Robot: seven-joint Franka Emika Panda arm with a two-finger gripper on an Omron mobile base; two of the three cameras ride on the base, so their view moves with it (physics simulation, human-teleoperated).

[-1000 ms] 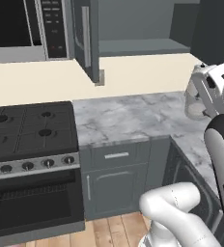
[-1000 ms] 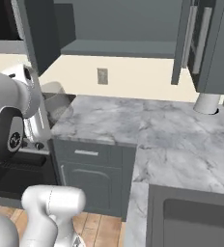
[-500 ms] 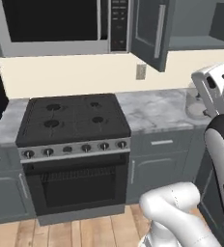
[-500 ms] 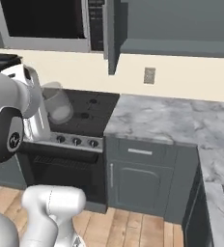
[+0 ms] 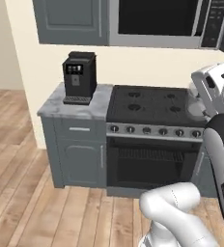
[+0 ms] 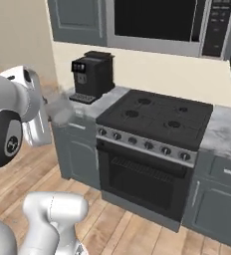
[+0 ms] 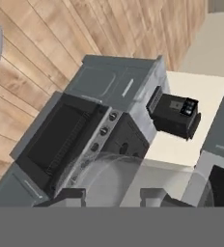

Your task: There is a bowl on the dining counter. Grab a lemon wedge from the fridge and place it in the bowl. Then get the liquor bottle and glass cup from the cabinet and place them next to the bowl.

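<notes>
You carry the glass cup [image 7: 133, 181] in the gripper [image 7: 115, 195]: the two finger tips are closed against its sides, and the clear wall of the cup rises just in front of them. In the right base view the cup [image 6: 61, 108] stands out from the hand, in the air before the corner of the counter [image 6: 103, 97]. If the base turns sharply, the smooth glass may slip. Farther on are the stove [image 6: 155, 117] and the coffee machine [image 6: 92, 74]; a wide swing could strike them.
</notes>
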